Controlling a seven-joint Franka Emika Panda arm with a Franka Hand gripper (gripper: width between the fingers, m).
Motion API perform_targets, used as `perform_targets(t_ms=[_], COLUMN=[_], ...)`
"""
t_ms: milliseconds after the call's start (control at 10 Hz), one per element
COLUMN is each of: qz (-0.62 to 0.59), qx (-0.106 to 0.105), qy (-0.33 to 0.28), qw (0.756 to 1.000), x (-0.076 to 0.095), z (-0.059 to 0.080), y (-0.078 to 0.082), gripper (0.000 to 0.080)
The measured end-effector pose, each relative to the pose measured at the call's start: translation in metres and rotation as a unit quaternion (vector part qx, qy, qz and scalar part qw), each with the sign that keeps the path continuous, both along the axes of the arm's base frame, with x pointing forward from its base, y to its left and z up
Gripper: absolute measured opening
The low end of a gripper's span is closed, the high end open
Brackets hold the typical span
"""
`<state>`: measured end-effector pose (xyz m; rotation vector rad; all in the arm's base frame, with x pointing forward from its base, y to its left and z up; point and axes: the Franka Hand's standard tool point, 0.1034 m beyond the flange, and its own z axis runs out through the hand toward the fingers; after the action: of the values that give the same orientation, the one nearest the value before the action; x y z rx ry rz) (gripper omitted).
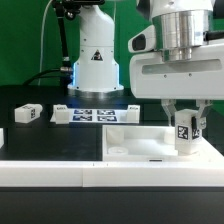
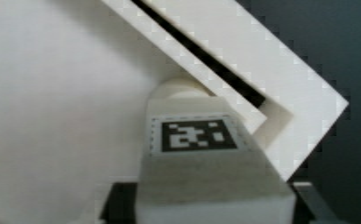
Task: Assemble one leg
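Note:
My gripper (image 1: 184, 128) is shut on a small white leg (image 1: 184, 134) with black-and-white tags and holds it upright at the right-hand corner of the large white panel (image 1: 135, 145). In the wrist view the leg (image 2: 203, 150) fills the space between the dark fingers (image 2: 120, 204), its end at the panel's raised rim (image 2: 248, 75). Whether the leg touches the panel I cannot tell. A second tagged leg (image 1: 28, 113) lies on the table at the exterior view's left.
The marker board (image 1: 95, 113) lies flat behind the panel. The robot's white base (image 1: 95, 60) stands at the back. A white ledge (image 1: 60, 172) runs along the front of the table.

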<state>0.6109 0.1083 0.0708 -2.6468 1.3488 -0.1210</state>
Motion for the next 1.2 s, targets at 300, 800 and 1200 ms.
perform_targets(t_ms=[300, 800, 1200], qz=[0.044, 0.371, 0.531], qx=[-0.006, -0.056, -0.095], qy=[-0.003, 0.000, -0.003], qw=[0.999, 0.927, 0.842], x=[-0.0007, 0.0047, 0.0072], z=[-0.0005, 0.0047, 0.0054], y=[0.0014, 0.0062, 0.0093], gripper=[0.0518, 0.0649, 0.0649])
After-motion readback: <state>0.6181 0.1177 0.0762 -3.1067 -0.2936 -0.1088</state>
